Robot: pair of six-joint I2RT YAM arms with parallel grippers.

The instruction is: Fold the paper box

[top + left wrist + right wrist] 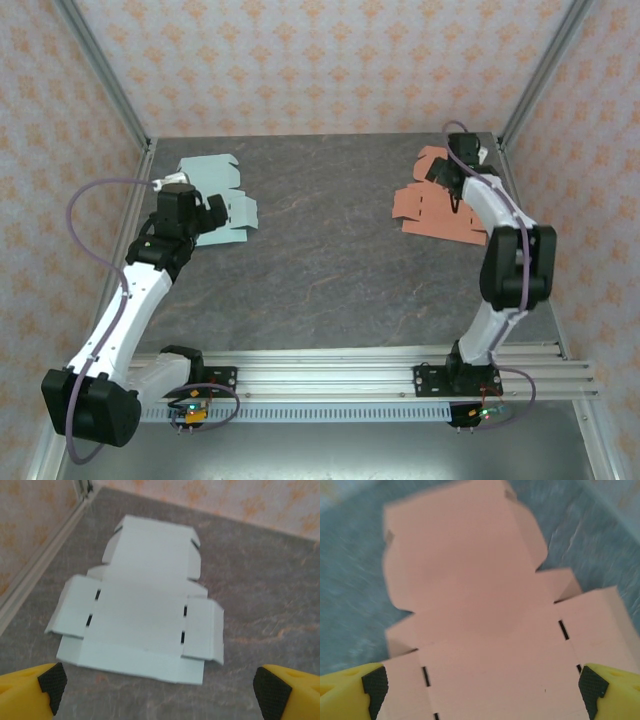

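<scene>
Yellow fingers (25,692) tipped with black pads are sitting in the two bottom corners of the left wrist view, standing wide apart with nothing gripped between them. The left end effector (162,687) is hanging open above a pale blue-green paper box blank (142,615). That blank is lying flat and unfolded on the dark, stone-patterned desk (270,605). Its side flaps are spreading outward, and narrow slots are showing along both long creases.

The right end effector (484,686) is gaping just as wide, one finger in each lower corner of its wrist view. It is hovering over the far part of a pink paper box blank (485,605), which is also lying unfolded with its slots showing. The pads are not touching the card.

From above, the pale blank is resting near the far left corner of the desk, close to the left edge, with the left arm reaching out over its near side. The pink blank is resting near the far right corner, beside the right edge, partly under the right arm. The two blanks are lying well apart, with a broad stretch of desk between them. An aluminium rail (380,375) is running along the near edge, carrying both arm bases.
</scene>
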